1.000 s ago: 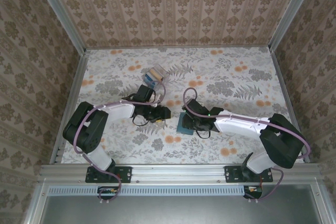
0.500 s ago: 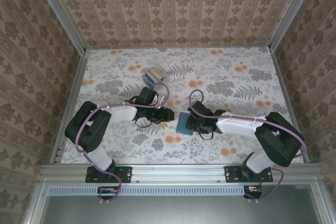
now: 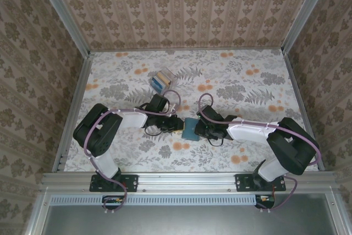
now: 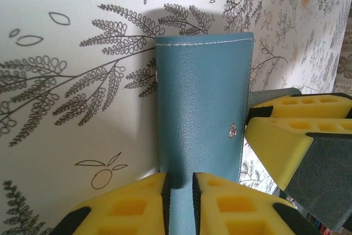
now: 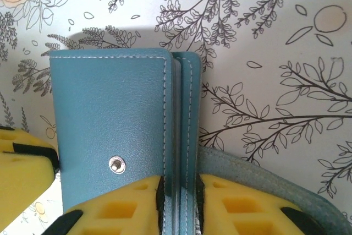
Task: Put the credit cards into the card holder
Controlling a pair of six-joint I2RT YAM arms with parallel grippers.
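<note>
Moved: over the last second the left gripper (image 3: 179, 125) has swung in from the left, from a spot apart from the card holder (image 3: 190, 129) to touching its left side. Its jaws have narrowed on the way. The right gripper (image 3: 199, 129) has barely shifted and has tightened too.
Left gripper: in the left wrist view its yellow pads (image 4: 137, 202) are still closing at a teal leaf of the card holder (image 4: 201, 97), with the leather not yet pinched in the narrow slot between them.
Right gripper: in the right wrist view its pads (image 5: 225, 205) press from both sides on the stitched edges of the folded leaves, so it is closed on the card holder (image 5: 110, 114).
Card holder: it sits between the two grippers in the near half of the table (image 3: 247, 81), held by the right one only. Whether it rests on the cloth I cannot tell.
Snap stud: a small metal stud (image 5: 116, 164) sits low on the wide outer leaf.
Leaves: the wide leaf and a narrower one lie close together, with only a thin seam between them.
Credit cards: they stand in a small clear box (image 3: 168, 75) farther back on the table, with blue and yellowish edges (image 3: 159, 80) showing, well apart from the card holder and both grippers.
Table: it is covered in a pale floral cloth.
</note>
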